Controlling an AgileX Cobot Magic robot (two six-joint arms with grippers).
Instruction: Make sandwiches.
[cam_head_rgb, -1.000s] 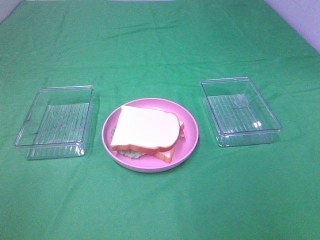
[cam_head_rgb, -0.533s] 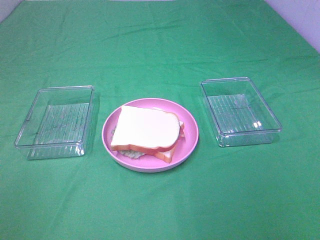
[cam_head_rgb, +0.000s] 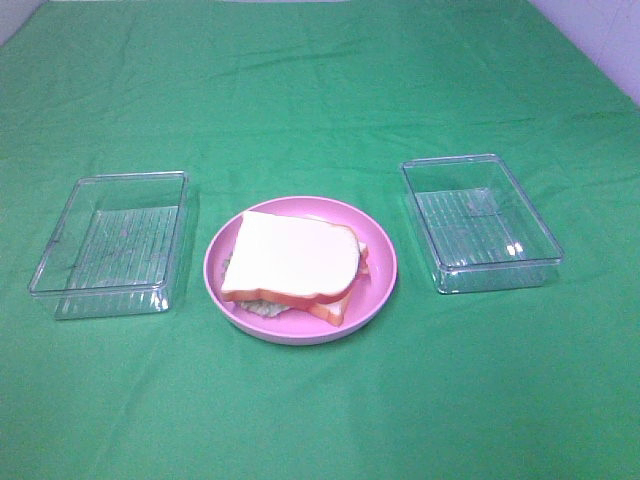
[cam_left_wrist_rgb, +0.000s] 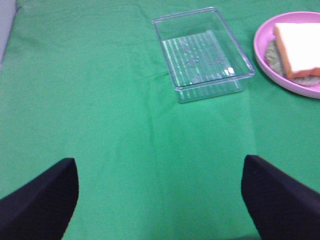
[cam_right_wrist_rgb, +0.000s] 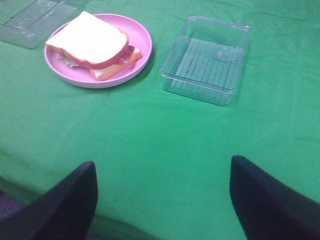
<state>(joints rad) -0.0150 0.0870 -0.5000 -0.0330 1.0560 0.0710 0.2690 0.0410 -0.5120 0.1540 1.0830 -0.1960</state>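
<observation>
A finished sandwich (cam_head_rgb: 290, 262) lies on a round pink plate (cam_head_rgb: 383, 265) in the middle of the green cloth. Its top is a white bread slice with an orange-brown crust. Pale green lettuce (cam_head_rgb: 262, 306) peeks out at the front, and reddish bacon (cam_right_wrist_rgb: 131, 52) shows between the slices. The sandwich also shows in the left wrist view (cam_left_wrist_rgb: 300, 47) and the right wrist view (cam_right_wrist_rgb: 92, 45). My left gripper (cam_left_wrist_rgb: 159, 165) is open and empty, well away from the plate. My right gripper (cam_right_wrist_rgb: 162, 165) is open and empty, also well short of the plate. Neither gripper shows in the exterior view.
A clear plastic tray (cam_head_rgb: 115, 245) stands left of the plate and another clear tray (cam_head_rgb: 480, 220) stands right of it; nothing shows in either. The left tray (cam_left_wrist_rgb: 202, 52) lies ahead of my left gripper. The right tray (cam_right_wrist_rgb: 207, 60) lies ahead of my right gripper.
</observation>
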